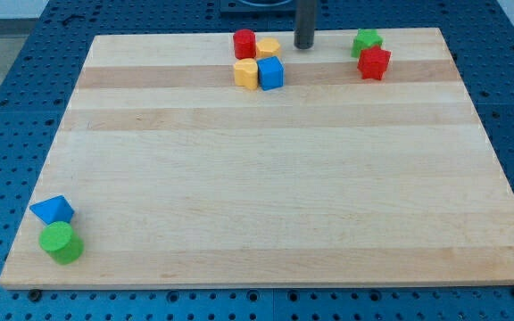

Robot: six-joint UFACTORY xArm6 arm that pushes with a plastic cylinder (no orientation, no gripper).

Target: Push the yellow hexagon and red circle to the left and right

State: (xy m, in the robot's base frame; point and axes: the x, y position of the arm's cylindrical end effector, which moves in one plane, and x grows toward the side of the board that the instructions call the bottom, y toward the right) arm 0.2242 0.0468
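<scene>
Near the frame's top centre, our tip (304,45) stands just right of the yellow hexagon (269,46), clear of the red circle (244,43). We carry no jaws. Next we must wedge between them.

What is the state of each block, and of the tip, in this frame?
Red circle: upright, touching yellow hexagon.
Yellow hexagon: flat, behind blue cube.
Yellow block: touching blue cube.
Blue cube: upright.
Green star: next to red star.
Red star: resting flat.
Blue triangle: next to green circle.
Green circle: upright, near the board's corner.
My tip: right of yellow hexagon, not touching.
</scene>
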